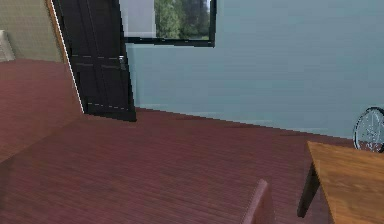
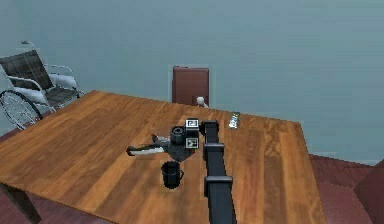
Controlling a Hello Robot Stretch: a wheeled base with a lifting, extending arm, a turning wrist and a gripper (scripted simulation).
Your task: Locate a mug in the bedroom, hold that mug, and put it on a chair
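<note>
Since the mug (image 2: 172, 176) is dark and stands upright on the wooden tabletop (image 2: 80, 140), it reads as resting on the wood, just left of the arm (image 2: 216, 178) in the arm side view. The jaws sit right above it in the picture, with the thin fingers (image 2: 143, 150) pointing toward that view's left, over the tabletop. Can't tell the jaws' state. Can't tell whether they grasp anything either, with the mug that close. Two white marker squares (image 2: 191, 126) sit at the arm's far end.

Right of the arm, near the tabletop's far edge, lies a small pale oblong thing (image 2: 234, 121). A small white thing (image 2: 201, 101) is at the far edge. Directly behind it a reddish-brown chair (image 2: 190, 84) stands at the tabletop's far side, in front of the blue-grey wall (image 2: 300, 50). A wheelchair (image 2: 35, 85) is parked off the left corner.

Forward view:
- A tabletop corner is at lower right, with a spoked wheel (image 1: 371, 130) beyond it.
- A reddish chair back (image 1: 258, 205) is at the bottom edge.
- The dark red floor (image 1: 150, 160) runs to an open dark panelled door (image 1: 95, 60).
- A window (image 1: 172, 20) is beside the door.
</note>
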